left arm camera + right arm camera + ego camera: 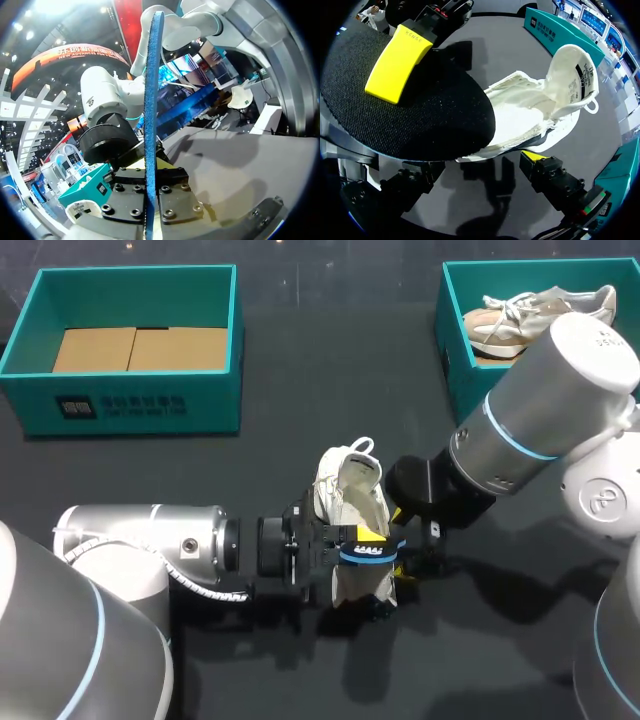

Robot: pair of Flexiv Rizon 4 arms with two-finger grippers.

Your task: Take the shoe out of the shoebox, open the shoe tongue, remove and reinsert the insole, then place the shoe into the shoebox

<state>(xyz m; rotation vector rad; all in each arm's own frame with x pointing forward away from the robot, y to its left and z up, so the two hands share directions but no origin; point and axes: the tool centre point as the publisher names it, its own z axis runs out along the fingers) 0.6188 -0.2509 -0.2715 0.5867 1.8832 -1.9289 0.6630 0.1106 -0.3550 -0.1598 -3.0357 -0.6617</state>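
Insole (420, 115) across shoe (535, 110), shoeboxes (130, 405) beyond

dark matte tabletop (330, 360) | far left: teal open-top cardboard box (130, 400), flat brown cardboard sheets (130, 348) inside | far right: second teal box (452, 360), beige lace-up sneaker (530, 315) in it | boxes well apart

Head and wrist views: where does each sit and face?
Head view: above and behind, looking down on the table; left arm and right arm enter from the sides.
Left wrist view: looks along left gripper at the edge-on insole; right arm beyond.
Right wrist view: past right gripper, faces shoe behind insole.
Both wrists share the insole.
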